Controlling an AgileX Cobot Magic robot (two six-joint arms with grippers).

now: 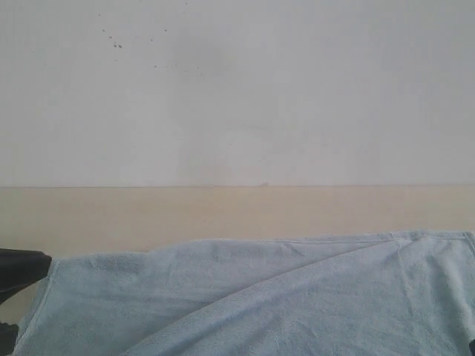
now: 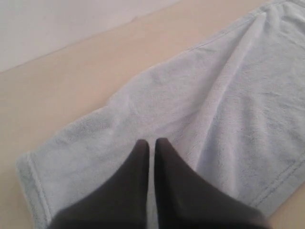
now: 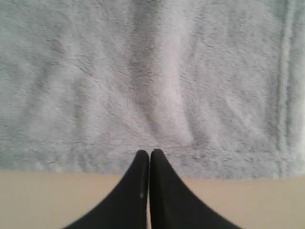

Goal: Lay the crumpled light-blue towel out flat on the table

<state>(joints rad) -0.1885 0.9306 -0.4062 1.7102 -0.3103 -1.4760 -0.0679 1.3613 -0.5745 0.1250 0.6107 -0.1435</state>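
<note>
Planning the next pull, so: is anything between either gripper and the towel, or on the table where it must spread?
Nothing visible does. The left gripper hangs directly over the towel, the right gripper at its edge, and the table beyond shows no objects.

Legible text, labels, brands, numbers, signs: none in any view. Pale light-blue fluffy towel (image 1: 297,297), plain smooth beige table (image 1: 223,211), white wall (image 1: 312,89): all unmarked. Small dark specks (image 1: 117,45) on the wall form no characters.
</note>
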